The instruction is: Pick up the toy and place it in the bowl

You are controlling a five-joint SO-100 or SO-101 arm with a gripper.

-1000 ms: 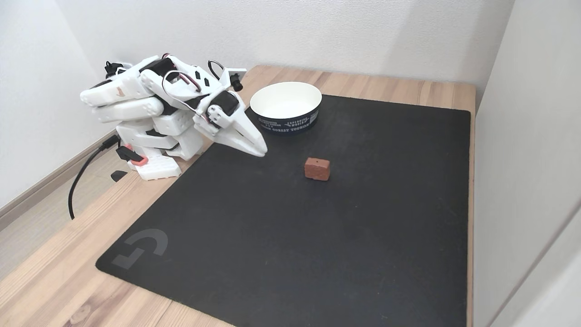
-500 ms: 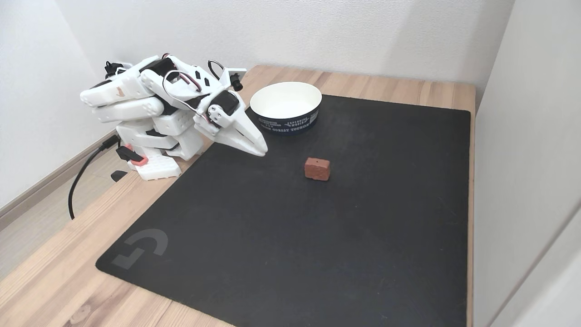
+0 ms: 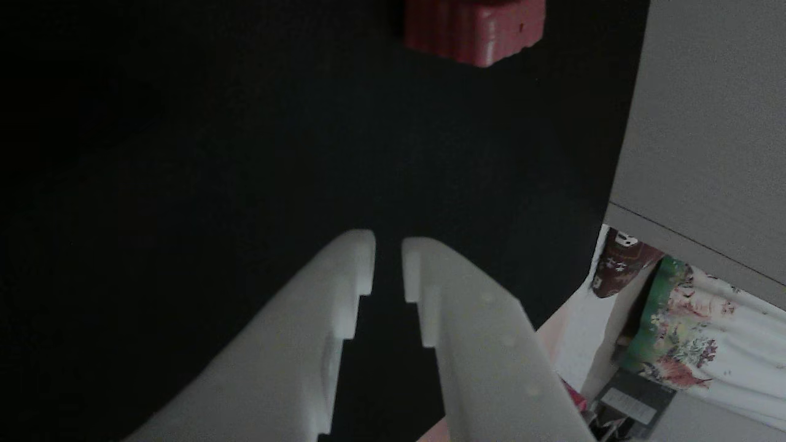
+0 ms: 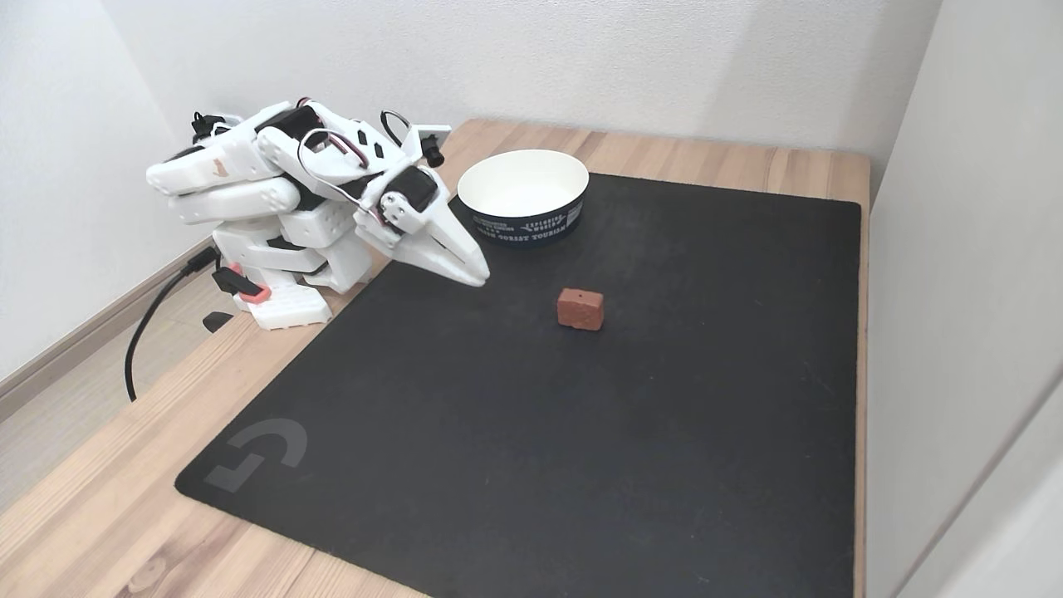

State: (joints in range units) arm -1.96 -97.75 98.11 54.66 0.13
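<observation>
Our gripper hangs low over the near-left part of the black mat, its white fingers closed and empty. We see the toy lying on the mat, apart from the fingertips, and the bowl standing at the mat's far edge beside our arm.
</observation>
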